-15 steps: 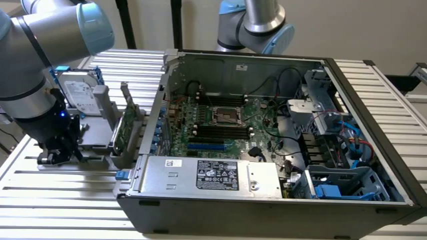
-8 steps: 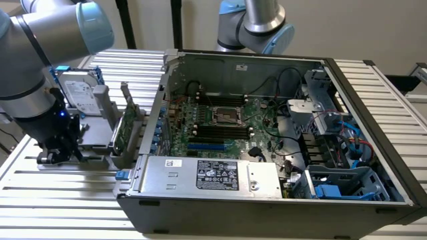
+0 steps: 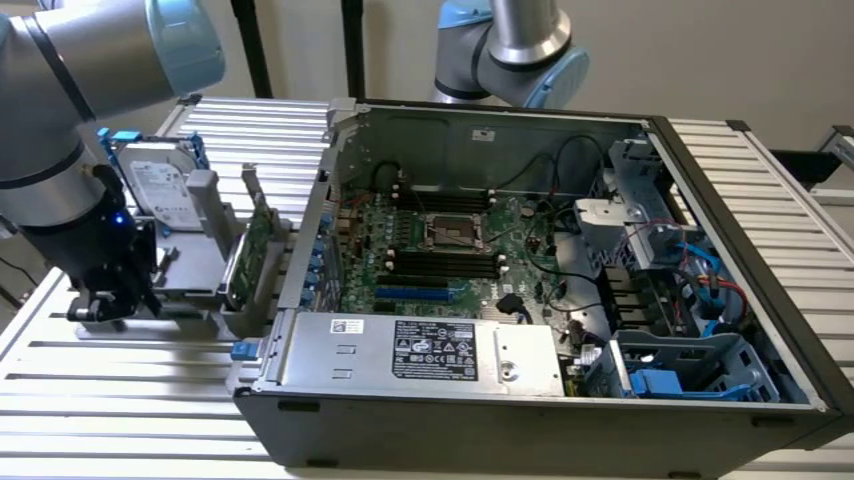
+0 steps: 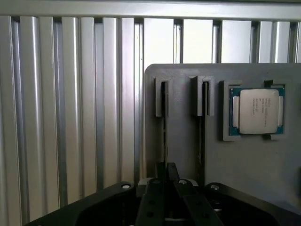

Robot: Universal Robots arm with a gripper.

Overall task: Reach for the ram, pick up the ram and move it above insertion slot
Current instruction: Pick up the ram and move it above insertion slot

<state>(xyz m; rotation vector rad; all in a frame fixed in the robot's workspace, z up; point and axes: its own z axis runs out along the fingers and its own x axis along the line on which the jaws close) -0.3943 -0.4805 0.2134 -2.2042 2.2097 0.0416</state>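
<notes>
In the wrist view the ram (image 4: 164, 123) stands edge-on as a thin dark line in a slot of the grey holder plate (image 4: 183, 155). A second thin stick (image 4: 202, 127) stands in the parallel slot beside it. My gripper (image 4: 165, 173) has its dark fingers (image 4: 160, 170) drawn together by the near end of the ram, which still sits in its slot. In the exterior view my gripper (image 3: 112, 296) is low at the holder on the exterior view's left. The black insertion slot (image 3: 441, 262) lies among parallel rows on the motherboard inside the open case.
A processor chip (image 4: 257, 111) rests in a pocket of the holder plate. A silver hard drive (image 3: 158, 192) and a taller green card (image 3: 248, 252) stand upright on the holder. The case wall (image 3: 310, 240) lies between holder and motherboard. A second arm (image 3: 523, 45) stands behind the case.
</notes>
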